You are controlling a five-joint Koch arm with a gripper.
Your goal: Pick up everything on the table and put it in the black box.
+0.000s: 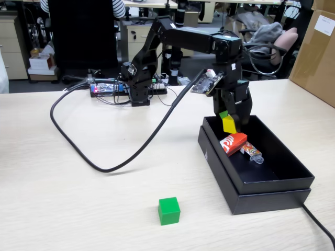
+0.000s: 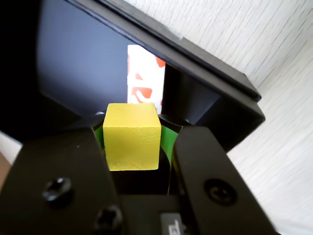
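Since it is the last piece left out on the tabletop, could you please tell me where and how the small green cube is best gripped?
Take the small green cube from straight above, fingers closing on two opposite vertical side faces. It rests flat on the light wood-grain table with open space all round and its sides are parallel, so probably either pair works; turn the wrist to match its slight rotation.

Yellow cube (image 1: 229,124), green cube (image 1: 169,210), red block (image 1: 233,143) with white logo end, matte black box (image 1: 272,186), beige wood-grain table (image 1: 78,204).

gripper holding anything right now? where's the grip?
Yes: the yellow cube, clamped by two opposite side faces between the gripper jaws, over the black box.
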